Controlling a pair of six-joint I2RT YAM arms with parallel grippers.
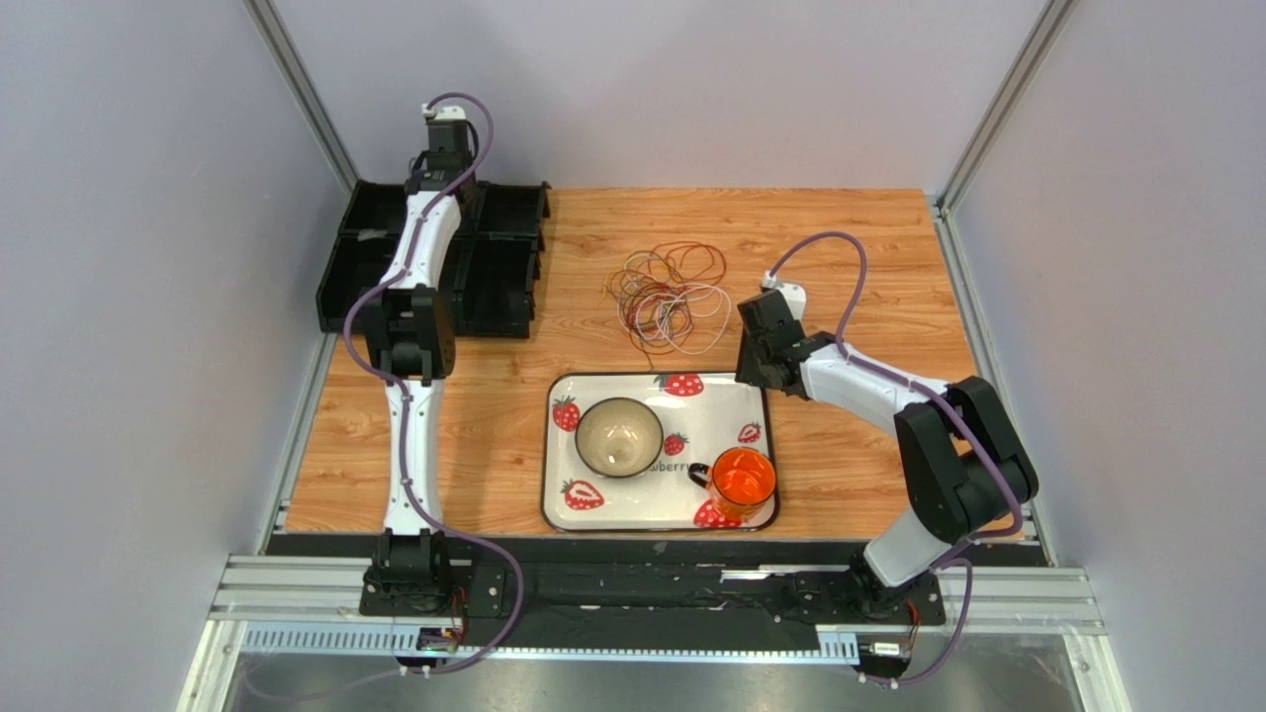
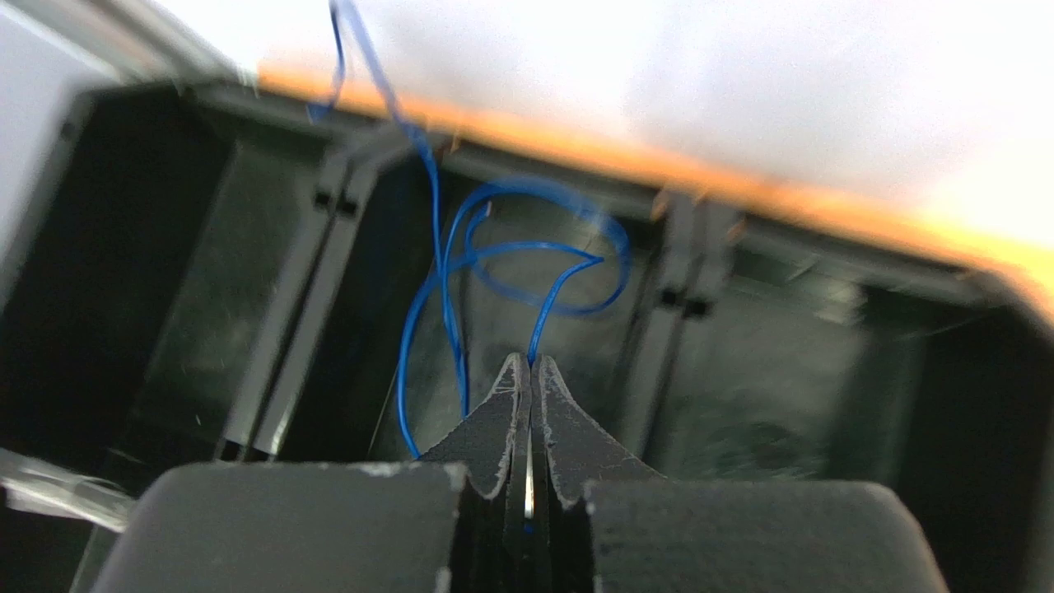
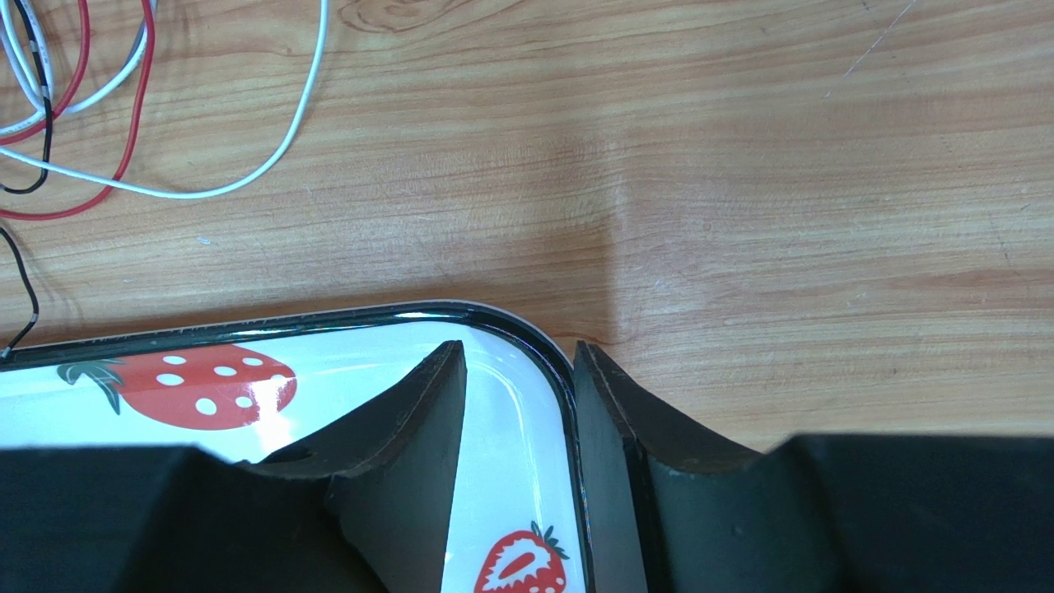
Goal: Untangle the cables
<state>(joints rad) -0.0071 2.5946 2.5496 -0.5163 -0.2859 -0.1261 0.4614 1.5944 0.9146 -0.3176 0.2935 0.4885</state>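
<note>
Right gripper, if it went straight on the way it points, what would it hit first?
Likely the strawberry tray's corner rim, lying between the right gripper's open fingers; height is unclear. Past it, bare wooden table; the cables lie off left.

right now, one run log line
left gripper shut on blue cable over black bins | right gripper open above tray corner | cable pile on table

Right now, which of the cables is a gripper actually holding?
The blue cable, pinched in the shut left gripper above the black bins. The red, white and dark cables lie loose on the table.
</note>
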